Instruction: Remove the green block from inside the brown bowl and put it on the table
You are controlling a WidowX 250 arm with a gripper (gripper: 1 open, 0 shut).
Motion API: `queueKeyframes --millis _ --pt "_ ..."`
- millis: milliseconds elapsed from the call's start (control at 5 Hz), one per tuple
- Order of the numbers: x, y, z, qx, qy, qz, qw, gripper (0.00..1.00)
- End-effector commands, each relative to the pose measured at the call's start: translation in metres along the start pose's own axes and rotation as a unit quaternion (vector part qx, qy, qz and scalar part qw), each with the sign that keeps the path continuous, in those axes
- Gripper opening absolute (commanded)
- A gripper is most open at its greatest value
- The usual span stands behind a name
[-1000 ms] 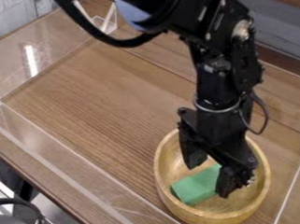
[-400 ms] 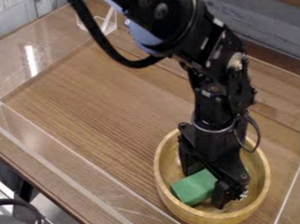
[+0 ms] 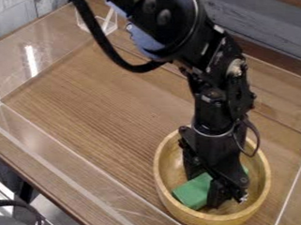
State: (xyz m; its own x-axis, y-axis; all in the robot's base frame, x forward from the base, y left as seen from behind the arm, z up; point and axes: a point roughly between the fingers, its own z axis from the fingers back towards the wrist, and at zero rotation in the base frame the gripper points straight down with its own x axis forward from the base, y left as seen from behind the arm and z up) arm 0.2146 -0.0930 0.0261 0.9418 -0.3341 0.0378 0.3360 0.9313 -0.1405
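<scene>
The green block [image 3: 192,190] lies inside the brown bowl [image 3: 166,187] at the front right of the table [image 3: 103,98]. My gripper [image 3: 210,185] reaches straight down into the bowl from the black arm. Its two fingers straddle the block and press against its sides, so it is shut on the block. The block still rests on the bowl's floor, and the fingers hide its middle.
Clear acrylic walls [image 3: 40,128] edge the tabletop along the left and front. The black arm [image 3: 182,41] leans in from the upper middle. Bare wood-grain surface lies to the left of the bowl.
The gripper has dropped lower into the bowl and its fingers have drawn in onto the green block. The block has shifted slightly.
</scene>
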Motion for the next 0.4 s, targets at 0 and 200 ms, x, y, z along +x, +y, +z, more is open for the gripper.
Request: queueKeyframes --millis 0,200 --pt "0.0044 -0.0004 0.0113 -0.003 -0.011 0.005 0.9999 0.00" --pt "0.0026 -0.0010 0.0132 -0.006 -0.006 0.007 0.9999 0.00"
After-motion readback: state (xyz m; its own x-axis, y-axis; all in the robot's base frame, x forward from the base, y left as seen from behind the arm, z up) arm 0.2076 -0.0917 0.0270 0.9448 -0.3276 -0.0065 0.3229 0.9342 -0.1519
